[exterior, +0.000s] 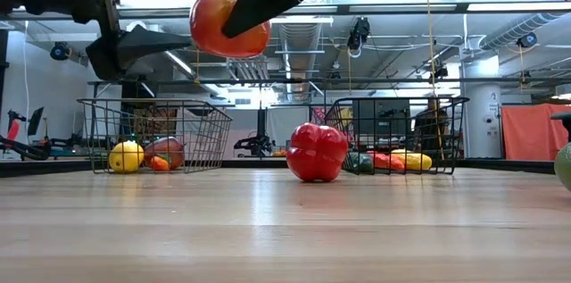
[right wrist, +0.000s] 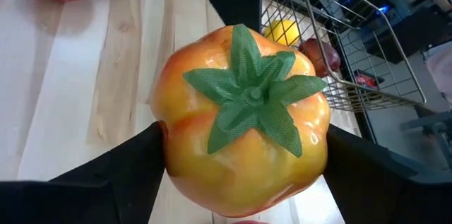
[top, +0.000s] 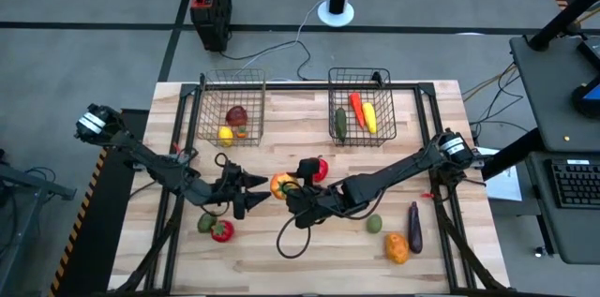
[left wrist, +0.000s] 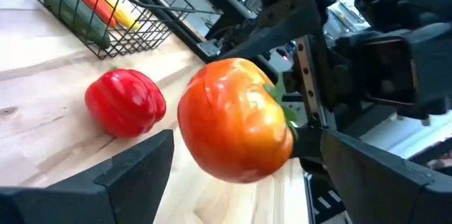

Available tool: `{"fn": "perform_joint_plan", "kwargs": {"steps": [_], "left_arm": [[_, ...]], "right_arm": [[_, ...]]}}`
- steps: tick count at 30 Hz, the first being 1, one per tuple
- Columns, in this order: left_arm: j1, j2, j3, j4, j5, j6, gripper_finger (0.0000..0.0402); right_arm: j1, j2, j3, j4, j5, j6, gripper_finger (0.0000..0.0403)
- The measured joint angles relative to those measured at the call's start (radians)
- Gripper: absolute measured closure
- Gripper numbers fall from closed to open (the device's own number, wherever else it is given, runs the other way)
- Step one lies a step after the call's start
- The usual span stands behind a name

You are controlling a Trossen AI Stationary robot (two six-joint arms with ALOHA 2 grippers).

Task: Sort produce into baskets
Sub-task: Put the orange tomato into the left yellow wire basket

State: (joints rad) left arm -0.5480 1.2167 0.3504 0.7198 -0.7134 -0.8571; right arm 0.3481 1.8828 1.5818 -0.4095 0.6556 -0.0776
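Six pieces were basketed, six remained out; a tomato (top: 282, 185) hung mid-table between both grippers.
The right gripper (right wrist: 244, 160) clamped the tomato in the air; the left gripper (top: 255, 187) stood spread wide beside it, holding nothing. The left basket (top: 202, 110) held three pieces, the right basket (top: 389, 100) three. A red pepper (top: 320, 169) and five near pieces lay unsorted.
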Motion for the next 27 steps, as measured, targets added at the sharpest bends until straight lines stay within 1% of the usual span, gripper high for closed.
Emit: {"fn": "perform_joint_plan", "kwargs": {"steps": [2,6,11,17,27], "left_arm": [[0.008,0.029,0.001,0.029,0.001,0.000,0.0061],[0.030,0.085,0.027,0.057,0.051,0.009,0.0061],[0.059,0.146,0.066,0.058,0.065,0.015,0.0061],[0.069,0.177,0.084,0.091,0.065,0.062,0.0063],[0.069,0.173,0.077,0.115,0.066,0.051,0.0114]], "right_arm": [[0.000,0.000,0.000,0.001,0.000,-0.002,0.0079],[0.000,0.000,0.000,0.001,0.000,-0.001,0.0078],[0.001,0.000,0.000,0.001,-0.001,-0.001,0.0078],[0.001,-0.001,0.000,-0.001,0.003,-0.001,0.0078],[0.001,-0.003,0.002,-0.002,0.003,0.003,0.0072]]}}
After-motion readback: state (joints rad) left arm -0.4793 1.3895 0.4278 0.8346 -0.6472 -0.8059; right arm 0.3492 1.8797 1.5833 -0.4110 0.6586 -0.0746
